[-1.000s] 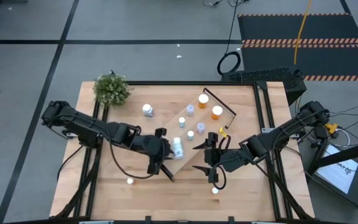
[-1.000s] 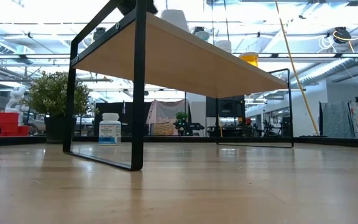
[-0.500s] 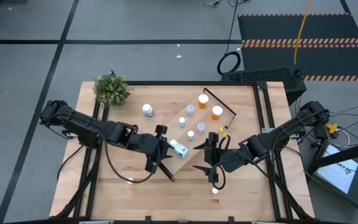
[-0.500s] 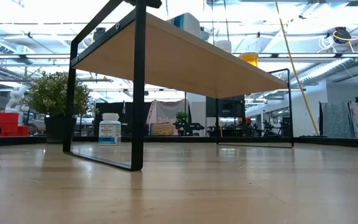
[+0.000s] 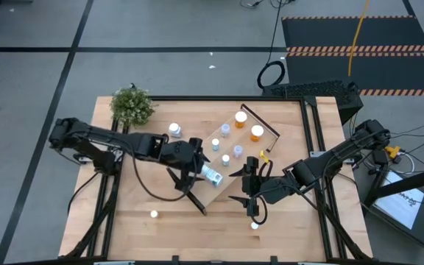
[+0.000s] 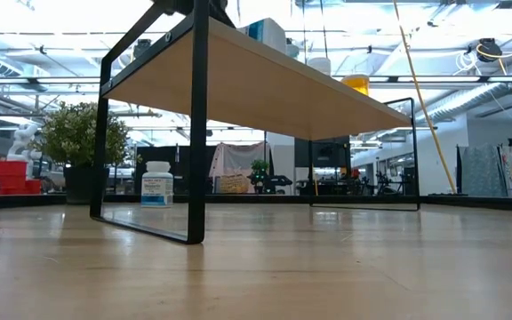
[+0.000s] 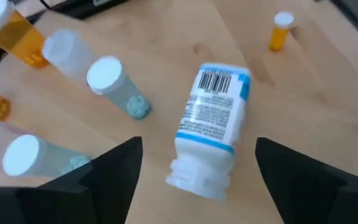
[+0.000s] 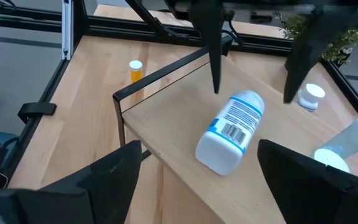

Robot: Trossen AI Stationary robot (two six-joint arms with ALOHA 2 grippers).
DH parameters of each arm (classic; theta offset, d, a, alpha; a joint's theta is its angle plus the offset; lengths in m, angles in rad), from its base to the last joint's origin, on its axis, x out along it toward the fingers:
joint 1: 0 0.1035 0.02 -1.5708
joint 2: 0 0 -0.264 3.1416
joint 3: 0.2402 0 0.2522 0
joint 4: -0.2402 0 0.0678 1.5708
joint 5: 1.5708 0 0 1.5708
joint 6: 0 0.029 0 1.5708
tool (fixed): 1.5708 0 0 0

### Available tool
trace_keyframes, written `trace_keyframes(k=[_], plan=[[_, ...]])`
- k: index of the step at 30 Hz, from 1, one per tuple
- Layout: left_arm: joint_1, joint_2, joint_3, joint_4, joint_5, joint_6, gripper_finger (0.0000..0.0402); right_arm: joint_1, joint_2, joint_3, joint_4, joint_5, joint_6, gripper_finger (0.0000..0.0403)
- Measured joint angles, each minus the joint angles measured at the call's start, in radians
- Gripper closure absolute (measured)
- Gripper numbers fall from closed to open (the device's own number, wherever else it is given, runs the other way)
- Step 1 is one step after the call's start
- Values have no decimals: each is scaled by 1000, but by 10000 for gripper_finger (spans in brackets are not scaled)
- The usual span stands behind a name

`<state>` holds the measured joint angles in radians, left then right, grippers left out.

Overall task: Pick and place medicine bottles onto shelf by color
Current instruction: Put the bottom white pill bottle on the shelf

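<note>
The shelf (image 5: 234, 158) stands slantwise on the table's middle. A large white bottle with a blue label (image 7: 213, 121) lies on its side at the shelf's near end (image 8: 232, 132). My left gripper (image 5: 194, 169) hangs open over it, one finger on either side, clear of it. Further along the shelf stand several pale blue bottles (image 5: 225, 129) and two orange ones (image 5: 257, 133). My right gripper (image 5: 235, 184) waits open beside the shelf's right long edge, holding nothing.
A white bottle (image 5: 174, 130) stands on the table left of the shelf, near a green plant (image 5: 132, 107) at the far left corner. Two small orange bottles (image 5: 154, 214) (image 5: 255, 225) stand on the table near its front edge.
My left gripper has opened and let go of the large white bottle, then drawn back up and toward the table's far edge. The bottle has tipped over and now lies on its side on the shelf.
</note>
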<state>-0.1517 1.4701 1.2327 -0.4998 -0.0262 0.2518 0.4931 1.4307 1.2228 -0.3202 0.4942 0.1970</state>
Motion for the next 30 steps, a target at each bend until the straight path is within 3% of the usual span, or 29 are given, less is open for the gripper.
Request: trace_keyframes(k=[5,13,24,30], plan=[[15,0,1,-5,54,20,116,0,0,-7,1,-1,0,85],[14,23,2,0,54,17,169,0,0,-27,1,-2,0,85],[22,80,0,26,54,41,157,0,0,-27,10,-2,-2,85],[17,74,0,29,54,35,194,-5,0,-27,21,2,-11,85]])
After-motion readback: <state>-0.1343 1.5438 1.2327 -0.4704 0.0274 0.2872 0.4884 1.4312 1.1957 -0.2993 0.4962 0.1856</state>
